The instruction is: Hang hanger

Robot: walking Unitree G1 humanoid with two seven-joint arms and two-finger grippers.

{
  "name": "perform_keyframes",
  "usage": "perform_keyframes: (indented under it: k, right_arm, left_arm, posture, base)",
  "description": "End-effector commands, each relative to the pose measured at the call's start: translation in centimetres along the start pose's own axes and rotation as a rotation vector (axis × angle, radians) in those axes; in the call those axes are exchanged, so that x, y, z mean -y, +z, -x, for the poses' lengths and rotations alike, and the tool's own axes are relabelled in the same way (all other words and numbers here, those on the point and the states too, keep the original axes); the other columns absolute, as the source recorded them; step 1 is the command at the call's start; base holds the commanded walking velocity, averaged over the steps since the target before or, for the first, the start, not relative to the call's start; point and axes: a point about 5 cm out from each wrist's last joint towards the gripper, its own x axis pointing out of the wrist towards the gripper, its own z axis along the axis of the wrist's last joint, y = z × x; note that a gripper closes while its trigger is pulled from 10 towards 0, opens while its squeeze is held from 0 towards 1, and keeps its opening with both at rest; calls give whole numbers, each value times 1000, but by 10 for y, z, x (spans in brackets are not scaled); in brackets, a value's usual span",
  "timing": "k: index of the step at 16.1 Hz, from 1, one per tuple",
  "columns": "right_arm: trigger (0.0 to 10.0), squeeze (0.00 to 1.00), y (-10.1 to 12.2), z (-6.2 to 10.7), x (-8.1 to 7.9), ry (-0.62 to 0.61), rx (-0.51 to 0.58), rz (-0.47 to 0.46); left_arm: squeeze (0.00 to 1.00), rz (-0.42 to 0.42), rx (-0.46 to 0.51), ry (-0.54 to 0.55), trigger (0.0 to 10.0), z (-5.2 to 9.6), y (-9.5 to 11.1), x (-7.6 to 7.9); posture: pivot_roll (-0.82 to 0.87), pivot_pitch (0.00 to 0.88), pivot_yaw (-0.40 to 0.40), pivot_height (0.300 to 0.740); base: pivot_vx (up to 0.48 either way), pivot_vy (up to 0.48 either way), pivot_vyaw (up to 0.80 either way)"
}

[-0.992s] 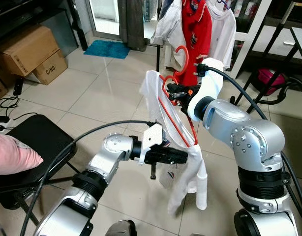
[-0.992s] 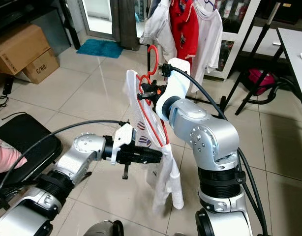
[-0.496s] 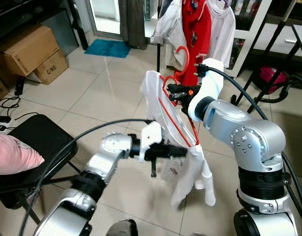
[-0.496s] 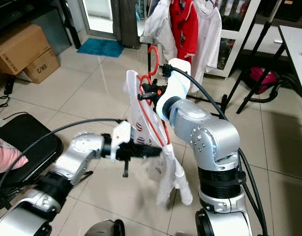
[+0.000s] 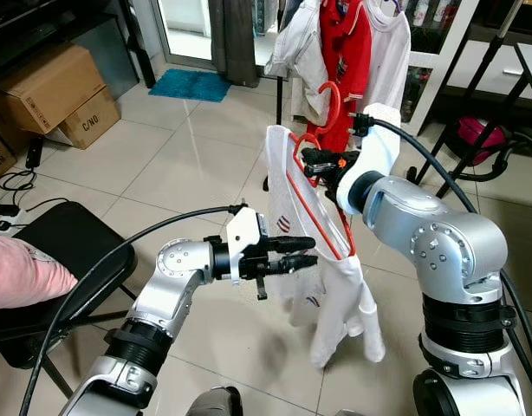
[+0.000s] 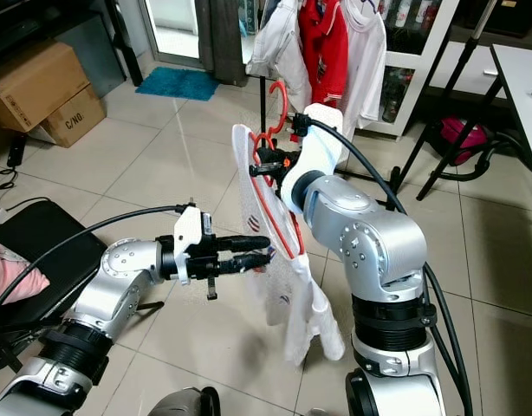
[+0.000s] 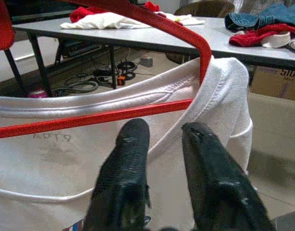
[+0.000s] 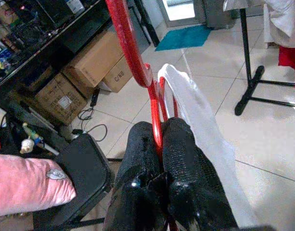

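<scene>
The right hand (image 5: 312, 159) is raised in front of the robot and clamps its two black fingers (image 8: 186, 159) tight around the neck of a red hanger (image 5: 316, 204), just below the hook. A white T-shirt (image 5: 322, 277) hangs from that hanger, draped over its shoulders and trailing down toward the tiled floor (image 5: 162, 165). The left hand (image 5: 302, 251) reaches in from the left at the level of the shirt's chest, its fingers (image 7: 123, 173) parted and close against the cloth just below the hanger's lower bar, holding nothing. Behind the hanger stands a clothes rack (image 5: 353, 43) with a red shirt (image 5: 346, 52) and white garments on it. A black chair (image 5: 58, 251) and cardboard boxes (image 5: 54, 91) sit off to the robot's left.
</scene>
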Motion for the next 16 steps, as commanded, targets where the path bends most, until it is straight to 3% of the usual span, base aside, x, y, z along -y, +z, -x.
perform_keyframes:
  k: [1,11,14,15,16]
  right_arm:
    - [10000,0,7,2,-7,32,21,22]
    - [10000,0,6,1,-7,87,5,34]
    - [10000,0,7,2,-14,194,7,43]
    - [10000,0,7,3,-16,218,5,49]
    - [10000,0,7,3,-18,232,1,53]
  left_arm:
    - [1000,12,-31,-27,10000,0,-3,-1]
    - [1000,-80,-70,-53,10000,-2,3,-12]
    - [82,-79,-101,-104,10000,-10,1,-12]
    - [0,-77,-105,-116,10000,-13,1,-13]
    - [0,-75,-112,-132,10000,-15,1,-14]
  posture:
    - [-77,70,58,740]
    - [-76,75,73,740]
    - [-76,80,72,740]
    - [-77,81,74,740]
    - [-78,83,75,740]
  base:
    - [0,0,0]
    - [0,0,0]
    - [0,0,0]
    - [0,0,0]
    - [0,0,0]
